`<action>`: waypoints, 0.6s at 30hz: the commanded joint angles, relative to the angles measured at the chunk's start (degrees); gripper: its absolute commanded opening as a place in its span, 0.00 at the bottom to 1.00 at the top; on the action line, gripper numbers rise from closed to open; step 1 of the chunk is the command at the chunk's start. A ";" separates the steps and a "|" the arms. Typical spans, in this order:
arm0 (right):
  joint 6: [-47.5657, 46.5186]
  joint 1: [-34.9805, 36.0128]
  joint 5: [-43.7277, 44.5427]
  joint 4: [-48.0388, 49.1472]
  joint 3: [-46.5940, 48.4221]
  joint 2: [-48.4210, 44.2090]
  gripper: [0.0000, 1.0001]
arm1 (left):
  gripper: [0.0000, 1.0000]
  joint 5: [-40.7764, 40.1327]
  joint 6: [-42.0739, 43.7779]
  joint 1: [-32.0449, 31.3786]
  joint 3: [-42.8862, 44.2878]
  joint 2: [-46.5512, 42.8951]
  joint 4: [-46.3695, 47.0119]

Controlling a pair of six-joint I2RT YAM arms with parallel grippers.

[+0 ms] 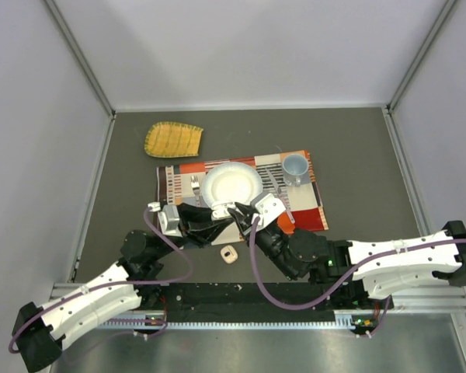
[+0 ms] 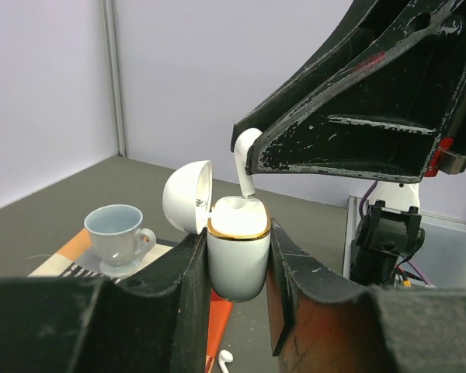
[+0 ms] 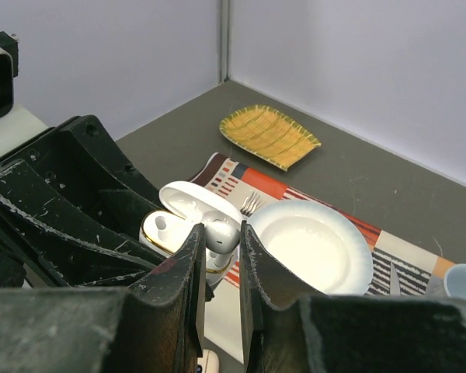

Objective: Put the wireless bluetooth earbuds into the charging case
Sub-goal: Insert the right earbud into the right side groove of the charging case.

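Robotics lab test cell: plain pale panels [image 1: 241,47] on aluminium posts [image 1: 78,54] enclose a grey bench [image 1: 357,155] around a striped placemat [image 1: 307,203]; a mounting rail [image 1: 217,298] runs below it.

Bright even light, soft shadows; left tool [image 2: 238,252] blurs close to lens.

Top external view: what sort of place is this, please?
Probably a robot lab test cell, staged as a dining setting: plain partition walls, a metal mounting rail at the table edge, and a placemat with plate and cup.
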 commanded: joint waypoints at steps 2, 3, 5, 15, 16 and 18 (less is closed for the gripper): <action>-1.33 0.78 2.08 1.56 -0.31 -1.23 0.00 | 0.00 0.07 -0.15 0.00 2.94 0.26 5.10; -1.33 0.78 2.08 1.21 -0.31 -1.23 0.00 | 0.00 0.24 -0.15 0.00 2.94 0.17 5.10; -1.06 0.78 1.81 1.21 -0.57 -1.32 0.00 | 0.00 0.42 -0.15 -0.09 3.03 0.09 5.10; -0.27 0.78 0.67 3.23 -0.57 -2.20 0.00 | 0.00 0.59 -0.32 -0.27 2.76 0.09 4.22; -0.10 0.69 0.24 3.23 -0.40 -2.20 0.00 | 0.00 0.68 -0.32 -0.27 2.76 0.09 4.13; 0.26 0.69 -0.20 3.49 -0.39 -2.11 0.00 | 0.00 0.85 -0.15 -0.35 2.76 0.17 3.87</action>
